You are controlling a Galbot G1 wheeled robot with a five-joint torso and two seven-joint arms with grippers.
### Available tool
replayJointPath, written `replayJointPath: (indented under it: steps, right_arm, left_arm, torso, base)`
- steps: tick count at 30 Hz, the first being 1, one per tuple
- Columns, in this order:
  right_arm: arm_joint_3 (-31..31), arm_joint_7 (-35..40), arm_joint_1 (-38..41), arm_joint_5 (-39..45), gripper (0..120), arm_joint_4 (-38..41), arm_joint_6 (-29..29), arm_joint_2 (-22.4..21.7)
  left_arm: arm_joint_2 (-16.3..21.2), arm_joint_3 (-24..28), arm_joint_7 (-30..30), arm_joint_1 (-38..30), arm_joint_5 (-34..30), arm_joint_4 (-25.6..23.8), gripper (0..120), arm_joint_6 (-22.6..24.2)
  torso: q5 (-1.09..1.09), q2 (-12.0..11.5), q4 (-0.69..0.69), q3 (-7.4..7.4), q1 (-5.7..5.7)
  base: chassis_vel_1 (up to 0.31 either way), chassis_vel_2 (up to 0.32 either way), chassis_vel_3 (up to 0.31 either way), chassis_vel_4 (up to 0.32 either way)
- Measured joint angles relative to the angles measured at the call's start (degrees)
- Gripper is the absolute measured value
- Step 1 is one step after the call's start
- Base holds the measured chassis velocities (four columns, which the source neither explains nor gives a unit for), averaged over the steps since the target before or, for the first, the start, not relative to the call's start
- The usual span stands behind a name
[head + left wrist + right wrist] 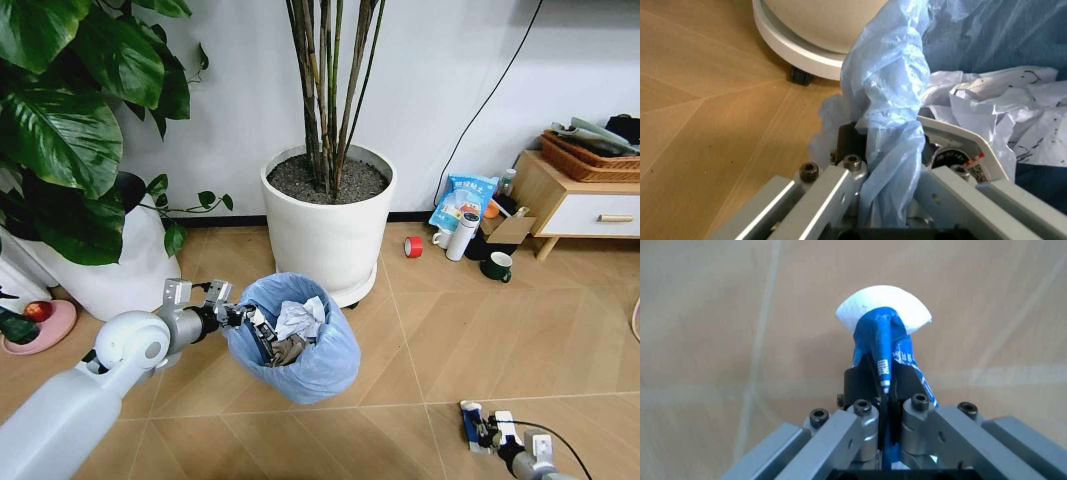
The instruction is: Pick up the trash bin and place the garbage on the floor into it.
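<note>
Two arms working for you. Left gripper [255, 330] pinches the bag-covered rim of the bin [300, 345], held tilted off the floor [440, 340] just before the white pot [330, 215]; paper wads [300, 318] lie inside. Right gripper [480, 428], low at right, is clamped on a blue-white packet [885, 335] above bare floor.

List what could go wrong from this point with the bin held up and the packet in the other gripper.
1. The left gripper clamps the trash bin only by its bag-wrapped rim, and the bin hangs tilted; the thin plastic might slip or tear.
2. Crumpled paper already reaches the rim, so it could spill or crowd out more litter.
3. The right gripper pinches just the lower end of the blue-white packet, well aside of the bin; it may slide free or miss the opening.
</note>
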Motion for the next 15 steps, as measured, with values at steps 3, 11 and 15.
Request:
replayJointPath:
  steps: [3, 11, 15]
  right_arm:
    - [0.9, 0.2, 0.9, 1.3, 0, 3.3, -0.6, -1.0]
    - [-0.6, 3.1, 5.1, 4.8, 0, 20.3, -2.2, -5.6]
    - [-5.1, 5.7, 9.0, 8.0, 0, 27.7, -4.7, -8.6]
  left_arm:
    - [0.0, 0.0, 0.0, 0.0, 0.0, 0.0, 0, 0.0]
    - [-0.3, 0.4, 0.0, 0.0, 0.1, 0.2, 0, 0.0]
    - [-0.7, 0.8, 0.0, -0.5, 0.2, 0.6, 0, 0.0]
  torso:
    - [-0.02, 0.0, 0.01, 0.0, 0.0]
    - [-0.03, 0.0, 0.0, 0.0, 0.0]
    - [-0.04, 0.0, 0.0, 0.0, 0.0]
  base:
    - [0.0, 0.0, 0.0, 0.0]
    - [0.0, 0.0, 0.0, 0.0]
    - [0.0, 0.0, 0.0, 0.0]
